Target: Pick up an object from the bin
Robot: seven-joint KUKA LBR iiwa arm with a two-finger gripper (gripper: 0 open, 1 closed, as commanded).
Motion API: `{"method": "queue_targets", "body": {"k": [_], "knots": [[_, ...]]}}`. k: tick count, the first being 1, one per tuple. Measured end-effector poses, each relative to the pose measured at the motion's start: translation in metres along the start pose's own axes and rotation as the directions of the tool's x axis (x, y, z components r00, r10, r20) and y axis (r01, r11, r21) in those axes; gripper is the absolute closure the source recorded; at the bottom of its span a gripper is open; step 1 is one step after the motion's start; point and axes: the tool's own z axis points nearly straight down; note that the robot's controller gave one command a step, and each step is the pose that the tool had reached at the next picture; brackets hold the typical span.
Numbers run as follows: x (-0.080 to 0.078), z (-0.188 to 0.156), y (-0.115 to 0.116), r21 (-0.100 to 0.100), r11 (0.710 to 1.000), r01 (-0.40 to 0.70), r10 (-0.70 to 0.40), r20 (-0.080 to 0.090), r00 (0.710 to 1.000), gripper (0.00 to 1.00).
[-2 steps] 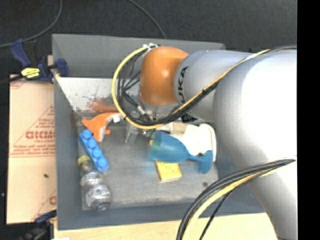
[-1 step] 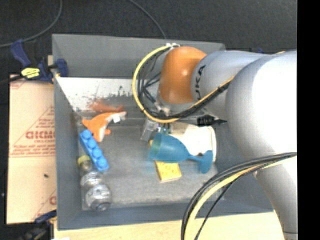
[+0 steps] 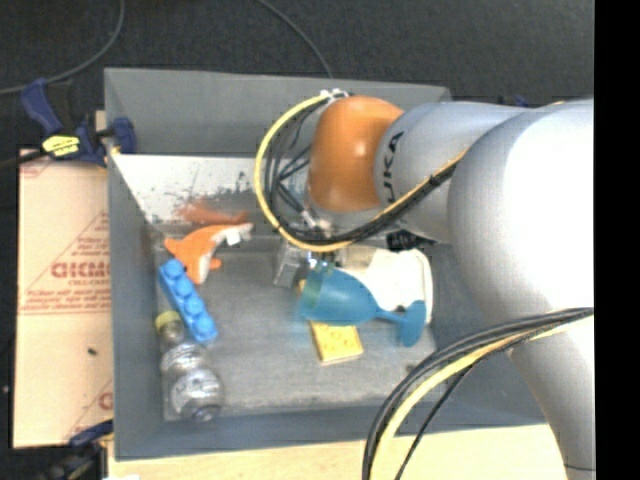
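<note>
My gripper (image 3: 293,266) shows as a grey piece under the arm's wrist, near the middle of the bin. It is right at the upper left end of a clear blue plastic goblet (image 3: 345,301) with its foot pointing right. Whether it touches the goblet I cannot tell. A small yellow square sponge (image 3: 336,342) lies just below the goblet. A white object (image 3: 406,276) lies behind the goblet, partly hidden by the arm. An orange and white toy fish (image 3: 205,244) lies to the gripper's left.
Along the left wall lie a blue studded brick (image 3: 188,301) and a clear plastic bottle (image 3: 191,380) with a yellow cap. The arm with its orange cover and looped cables hangs over the bin's upper right part.
</note>
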Motion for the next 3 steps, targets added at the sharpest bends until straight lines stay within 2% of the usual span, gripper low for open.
{"method": "queue_targets", "body": {"k": [1,2,3], "knots": [[-0.017,0.002,-0.018,-0.004,0.99,-0.144,0.144,0.004,0.99,1.0],[-0.018,0.003,-0.03,-0.001,0.993,-0.118,0.118,0.004,0.993,1.0],[-0.014,0.0,-0.07,-0.006,0.92,-0.392,0.392,0.006,0.92,1.0]]}}
